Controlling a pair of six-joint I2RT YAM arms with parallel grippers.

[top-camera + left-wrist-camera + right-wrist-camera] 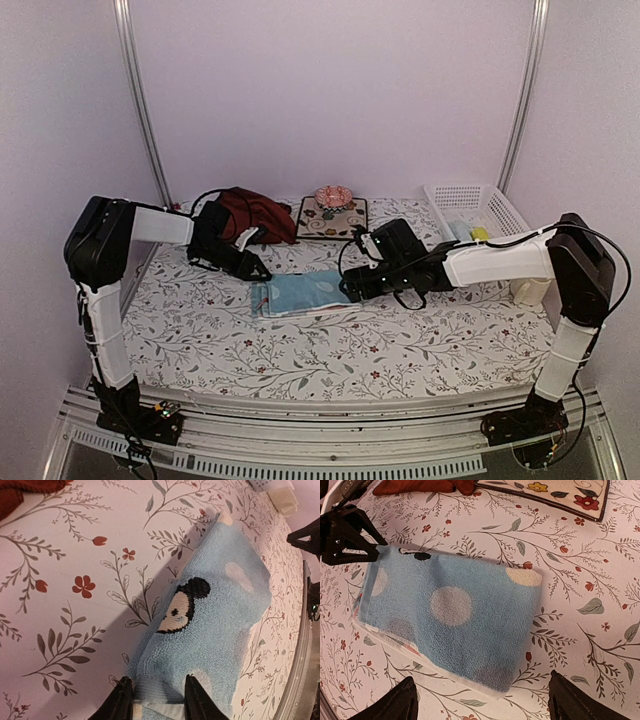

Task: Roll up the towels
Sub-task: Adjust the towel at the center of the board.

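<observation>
The light blue dotted towel (300, 293) lies folded on the table; its mouse print shows in the left wrist view (182, 607). My left gripper (260, 272) is at its left end. The fingers (120, 700) stand narrowly apart with the towel's end (157, 690) between them, not yet gripped. My right gripper (352, 285) is wide open and empty above the towel's right end (515, 670), fingers (402, 702) on either side. The dark red towel (255, 213) lies crumpled at the back left. Small yellow and pale blue towels (472, 233) sit in a basket.
A square dark-edged floral mat (345, 222) with a pink object (333, 196) on it lies at the back centre. A white slotted basket (497, 205) stands at the back right. A white floral covering (330, 350) spans the table. Metal posts rise at the back corners.
</observation>
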